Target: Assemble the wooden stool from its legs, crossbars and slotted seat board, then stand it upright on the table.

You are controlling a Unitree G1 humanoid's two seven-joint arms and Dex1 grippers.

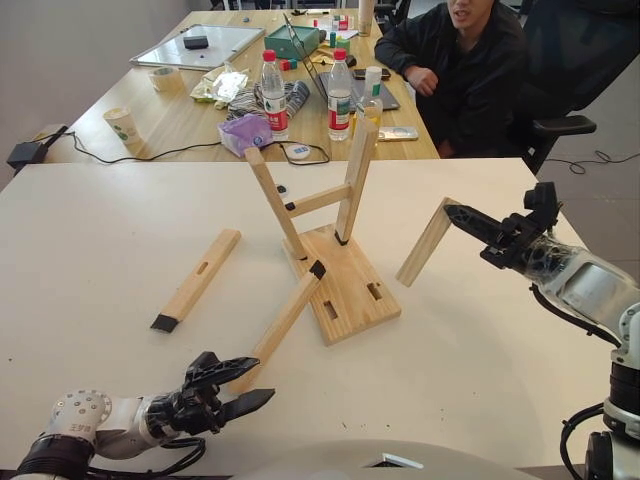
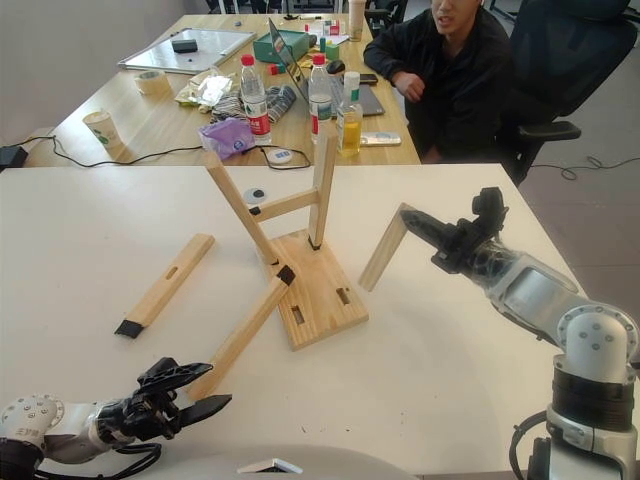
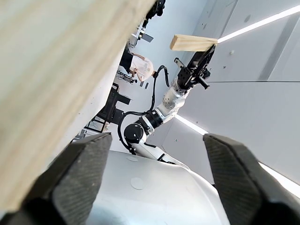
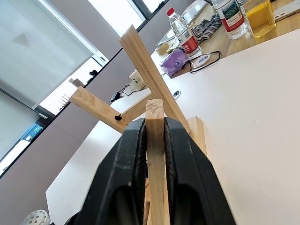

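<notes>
Fingers of the right gripper (image 1: 462, 217) were pressed together on the top end of a held crossbar (image 1: 425, 245), a square-sectioned bar of pale, smooth-planed wood. Its long axis sloped down from the jaws toward 7 o'clock. Its lower end hung in the air, well clear of the white table (image 1: 100, 250). That end showed just beside the seat board (image 1: 350, 290), at 3 o'clock of it.

The board lay flat, a thick rectangular slab with visible grain. Two dark rectangular slots (image 1: 373, 291) stood unfilled along its near half. The right arm looked the nearer one to them, but the coming move seemingly fell to the left arm, with the right one holding the crossbar still.

The left gripper (image 1: 245, 385) waited at 7 o'clock of the board with its fingers spread and pinching nothing. Its tips were close by the near end of a slanted leg (image 1: 285, 325). That leg ran up toward 1 o'clock, and its dark-capped far end rested on the board.

At the board's far end, two upright legs (image 1: 275, 200) leaned slightly, joined by a crossbar (image 1: 318, 200). A loose leg (image 1: 198, 278), slotted and dark-capped, lay flat at 9 o'clock, well apart from both grippers.
</notes>
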